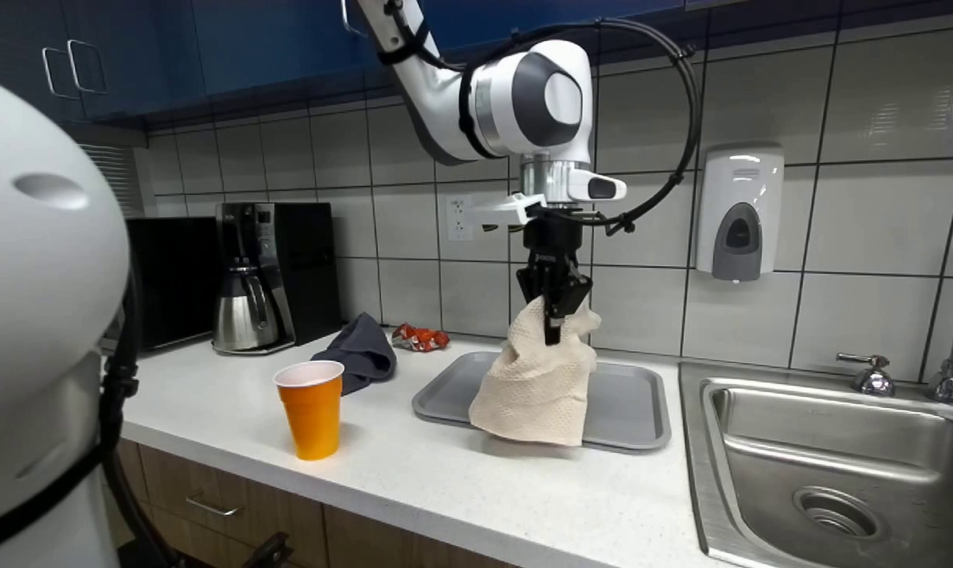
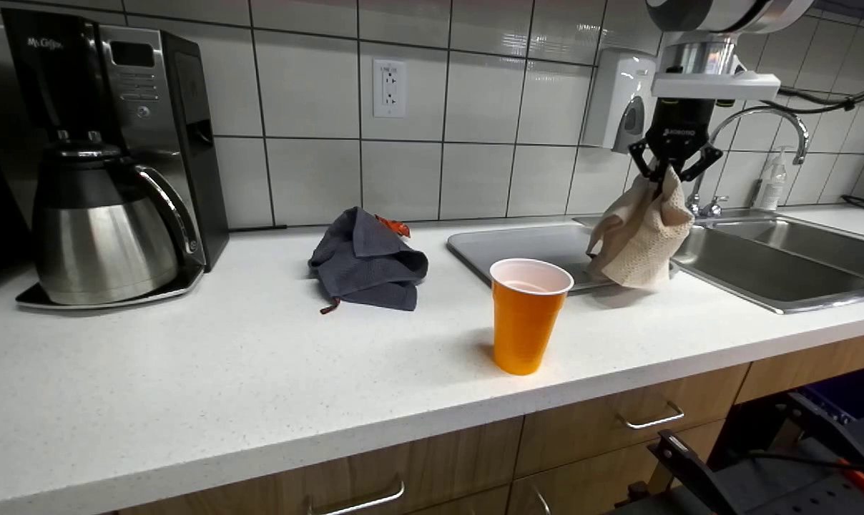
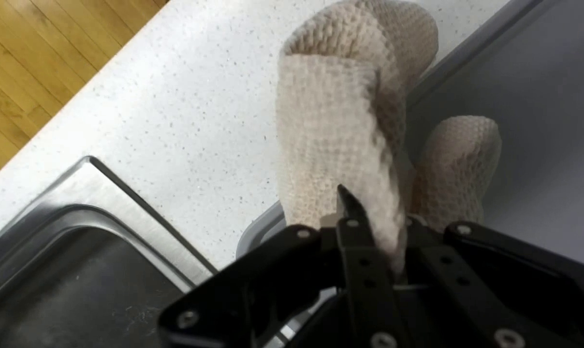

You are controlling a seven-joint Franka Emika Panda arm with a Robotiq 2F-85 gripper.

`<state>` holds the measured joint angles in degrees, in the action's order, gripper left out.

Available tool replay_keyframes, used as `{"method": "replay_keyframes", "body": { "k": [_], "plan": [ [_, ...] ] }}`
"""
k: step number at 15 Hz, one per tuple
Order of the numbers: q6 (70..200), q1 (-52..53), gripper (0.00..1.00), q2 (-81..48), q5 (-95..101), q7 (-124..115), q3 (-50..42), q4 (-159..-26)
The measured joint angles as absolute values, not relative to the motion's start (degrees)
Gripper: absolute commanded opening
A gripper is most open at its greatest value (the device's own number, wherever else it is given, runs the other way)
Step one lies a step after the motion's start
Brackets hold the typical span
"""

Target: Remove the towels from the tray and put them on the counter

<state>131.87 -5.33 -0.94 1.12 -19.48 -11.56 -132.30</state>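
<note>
Claw [image 2: 659, 183] and beige towel [image 1: 532, 386] hang above the grey tray [image 1: 628, 406]: the fingers are clamped on the towel's gathered top, and the rest droops in loose folds, crossing the tray's front rim. Whether its hem touches the tray cannot be told. The tray lies flat on the white worktop [image 2: 224, 372], with the steel sink [image 1: 700, 457] just beside one end. Off the tray's opposite end lies a crumpled dark grey cloth [image 2: 371, 261], apart from it; a red crinkled packet [image 1: 420, 338] sits on that same side of the tray, nearer the tiled wall [image 1: 476, 292]. An orange cup [image 1: 312, 414] stands upright to that side too, nearer the worktop's front edge than the tray. Well apart from the tray, beyond the dark grey cloth, is a coffee maker [image 2: 182, 121].
</note>
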Motion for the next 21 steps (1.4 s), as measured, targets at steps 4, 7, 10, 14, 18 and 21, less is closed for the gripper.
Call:
{"method": "replay_keyframes", "body": {
  "k": [4, 7, 10, 14, 18, 21],
  "plan": [
    [131.86, -5.33, 0.02, 3.41, 1.12, -20.83, -10.94, -136.41],
    [131.87, -5.38, 0.02, 5.38, 1.12, -21.64, -10.70, -138.89],
    [131.87, -5.67, 0.02, 6.09, 1.12, -22.02, -10.68, -140.75],
    [131.90, -6.94, 0.02, 5.88, 1.12, -22.04, -10.71, -142.43],
    [132.18, -8.58, 0.02, 4.99, 1.19, -22.50, -10.92, -143.21],
    [132.26, -9.62, 0.02, 4.48, 1.48, -23.50, -11.13, -143.71]
  ]
}}
